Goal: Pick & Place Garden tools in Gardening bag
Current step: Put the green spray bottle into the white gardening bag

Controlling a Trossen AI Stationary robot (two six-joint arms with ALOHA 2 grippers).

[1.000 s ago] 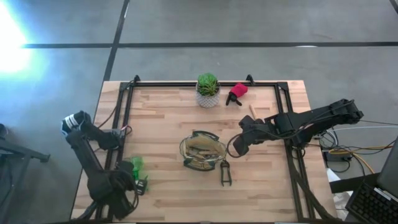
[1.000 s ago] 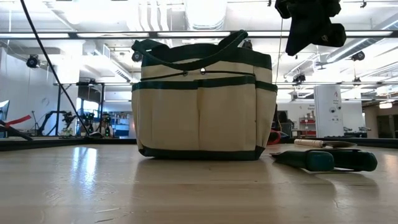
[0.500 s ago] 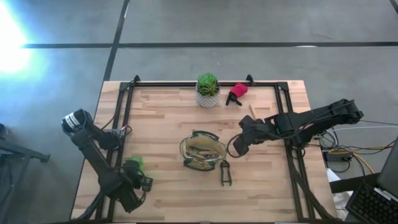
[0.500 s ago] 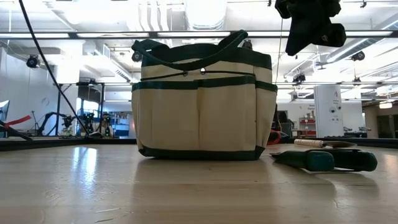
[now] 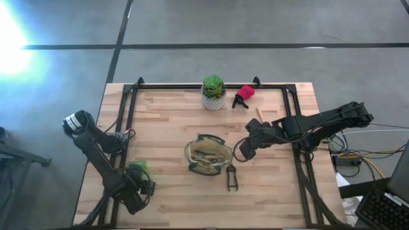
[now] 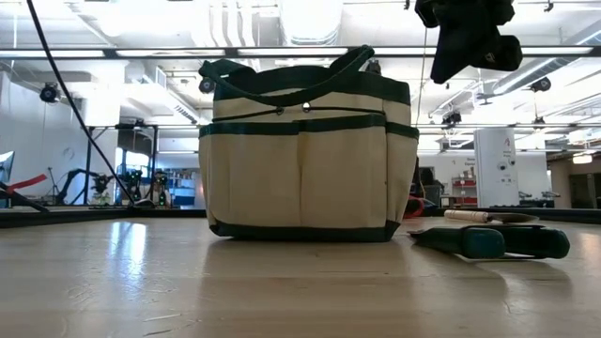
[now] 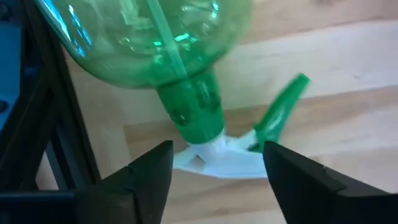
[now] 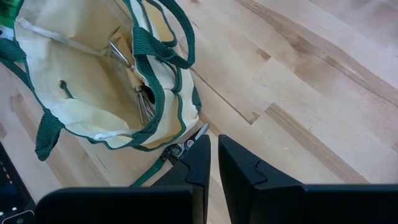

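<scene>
My left gripper (image 7: 211, 165) sits low at the table's (image 5: 166, 121) near left corner, jaws spread wide, with the green spray bottle (image 7: 168, 43) lying on the wood between them; its white nozzle and green trigger are closest to my fingers, not pinched. My right gripper (image 8: 213, 163) hovers just right of the bag (image 5: 208, 154), jaws pressed nearly together, holding nothing. The bag stands mid-table with metal tools (image 8: 134, 81) inside. Pruners (image 5: 231, 177) lie just beside the bag's near right. A red sprayer piece (image 5: 243, 95) lies by the potted plant (image 5: 213, 92) at the far edge.
</scene>
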